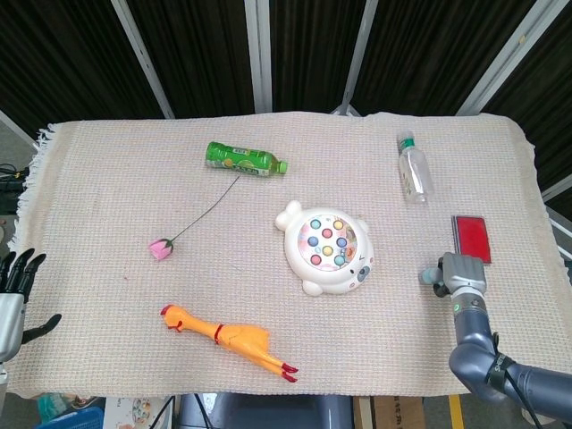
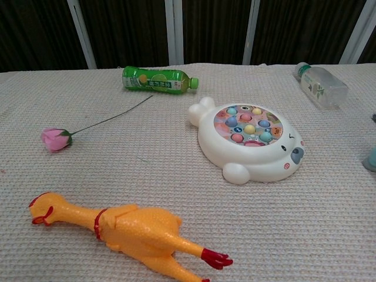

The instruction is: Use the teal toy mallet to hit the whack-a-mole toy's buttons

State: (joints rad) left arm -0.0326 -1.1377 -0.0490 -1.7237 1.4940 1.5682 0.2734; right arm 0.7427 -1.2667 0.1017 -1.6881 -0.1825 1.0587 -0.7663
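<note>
The whack-a-mole toy [image 1: 328, 249] lies flat near the middle of the woven cloth [image 1: 107, 188], its coloured buttons [image 2: 249, 124] facing up. It is white and animal-shaped, with the face end toward the robot's right.

The mallet is teal. Only a small teal piece [image 2: 370, 158] shows at the right edge of the chest view, resting on the cloth well to the right of the toy. In the head view, it sticks out to the left of the right hand [image 1: 458, 275], which sits low over the cloth at the end of the grey arm [image 1: 487, 357]. Its fingers are closed on the mallet.

The left hand [image 1: 13, 290] is at the left edge of the cloth, fingers extended and apart, holding nothing.

Other items on the cloth:
- A green bottle [image 1: 244, 159] lies on its side behind the toy.
- A clear bottle [image 1: 415, 170] lies at the far right.
- A red card [image 1: 471, 238] lies just behind the right hand.
- A pink flower [image 1: 162, 248] with a long thin stem lies left of the toy.
- A rubber chicken [image 1: 228, 337] lies near the front edge.
</note>
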